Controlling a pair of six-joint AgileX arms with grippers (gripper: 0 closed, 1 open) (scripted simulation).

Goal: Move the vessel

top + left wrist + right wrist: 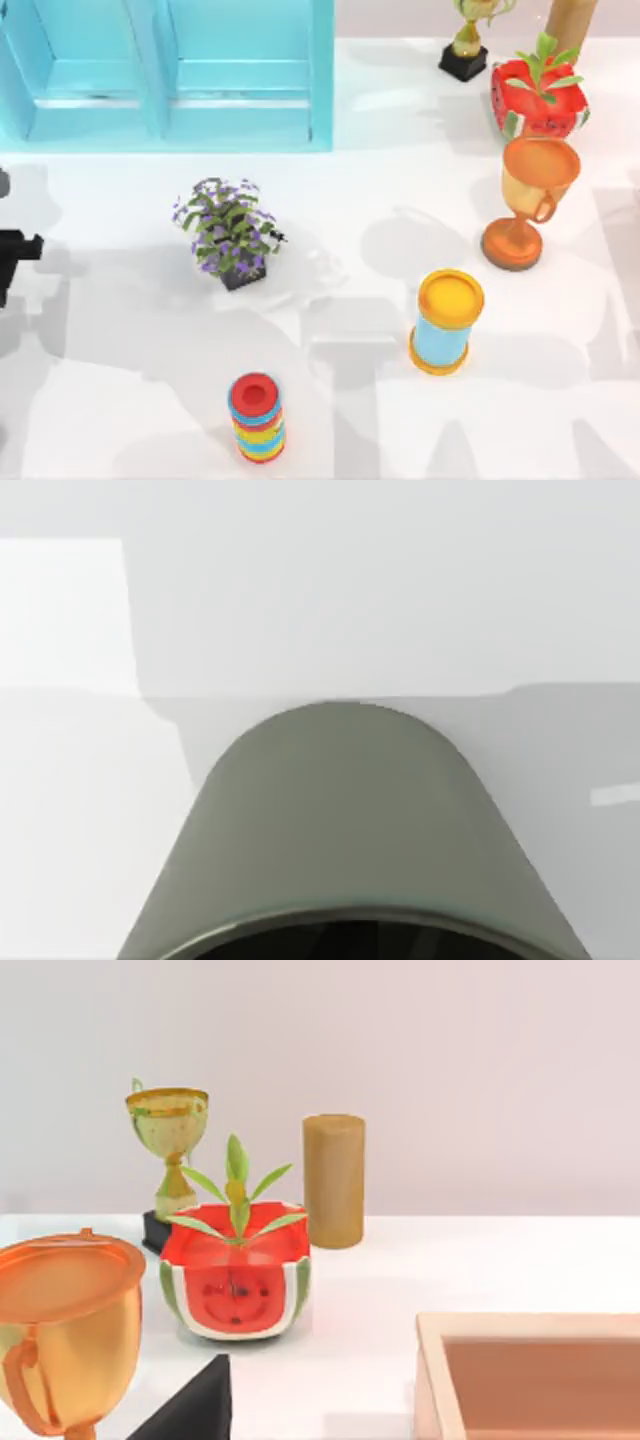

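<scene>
Seeing our left claw (12, 255) at frame's left edge, opening unreadable, orange goblet (528, 200) upright at right on table (120, 400).

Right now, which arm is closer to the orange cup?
Right, most likely. The orange cup looms close in the right wrist view, beside the watermelon pot. The left arm sits at the table's far left edge, well away.

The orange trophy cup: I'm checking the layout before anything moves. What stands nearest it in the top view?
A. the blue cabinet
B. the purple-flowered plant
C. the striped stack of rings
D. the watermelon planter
D: the watermelon planter stands just behind the orange trophy cup, at the table's right.
</scene>
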